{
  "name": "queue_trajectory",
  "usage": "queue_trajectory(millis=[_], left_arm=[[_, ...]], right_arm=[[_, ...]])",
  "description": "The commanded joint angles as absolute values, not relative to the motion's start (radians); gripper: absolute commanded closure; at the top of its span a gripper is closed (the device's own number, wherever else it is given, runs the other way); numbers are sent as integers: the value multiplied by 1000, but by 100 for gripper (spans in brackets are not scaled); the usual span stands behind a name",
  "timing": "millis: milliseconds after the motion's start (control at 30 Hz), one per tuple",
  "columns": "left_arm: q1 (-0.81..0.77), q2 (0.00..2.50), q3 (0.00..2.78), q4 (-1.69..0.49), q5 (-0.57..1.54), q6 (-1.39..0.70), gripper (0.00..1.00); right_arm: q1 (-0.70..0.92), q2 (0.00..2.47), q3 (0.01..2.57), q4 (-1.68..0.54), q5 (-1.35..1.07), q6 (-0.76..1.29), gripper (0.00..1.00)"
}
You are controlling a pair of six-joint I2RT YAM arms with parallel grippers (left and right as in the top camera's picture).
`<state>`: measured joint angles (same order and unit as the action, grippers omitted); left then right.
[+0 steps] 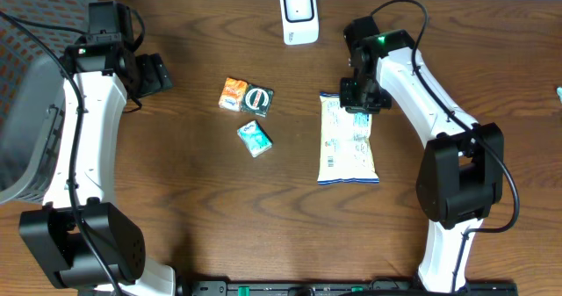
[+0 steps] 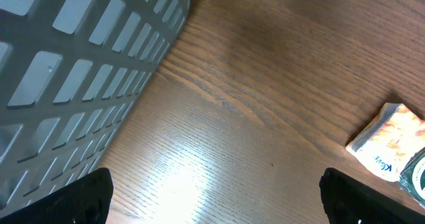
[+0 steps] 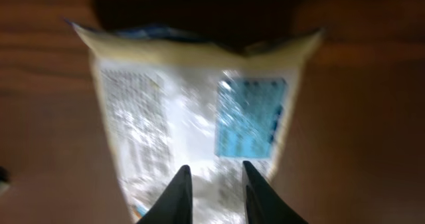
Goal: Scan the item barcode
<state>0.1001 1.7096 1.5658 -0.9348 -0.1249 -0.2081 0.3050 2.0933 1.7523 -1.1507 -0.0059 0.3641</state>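
Observation:
A white-and-silver snack bag (image 1: 349, 142) lies flat on the brown table, right of centre. My right gripper (image 1: 360, 98) is at its top end. In the right wrist view its jaws (image 3: 214, 184) stand narrow with the blurred bag (image 3: 166, 104) between them, and a blue label (image 3: 252, 117) shows on the bag. A white scanner (image 1: 299, 15) stands at the back edge. My left gripper (image 1: 154, 75) is far left and wide open (image 2: 216, 197) over bare wood, holding nothing.
Three small packets lie left of the bag: an orange one (image 1: 233, 94) (image 2: 392, 137), a dark green one (image 1: 258, 99) and a teal one (image 1: 255, 138). A grey basket (image 1: 26, 111) (image 2: 66, 51) fills the far left.

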Motion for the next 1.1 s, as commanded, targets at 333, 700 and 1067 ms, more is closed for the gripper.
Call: queue_trajectory(millis=[333, 700, 1067], left_arm=[[102, 1719, 1560, -937, -123, -199, 2], [102, 1719, 1560, -937, -123, -199, 2], [102, 1719, 1560, -937, -123, -199, 2]], right_arm=[[322, 2097, 1625, -952, -36, 371, 65], [303, 2096, 1548, -814, 34, 365, 3], [288, 2091, 1796, -1176, -101, 353, 22]])
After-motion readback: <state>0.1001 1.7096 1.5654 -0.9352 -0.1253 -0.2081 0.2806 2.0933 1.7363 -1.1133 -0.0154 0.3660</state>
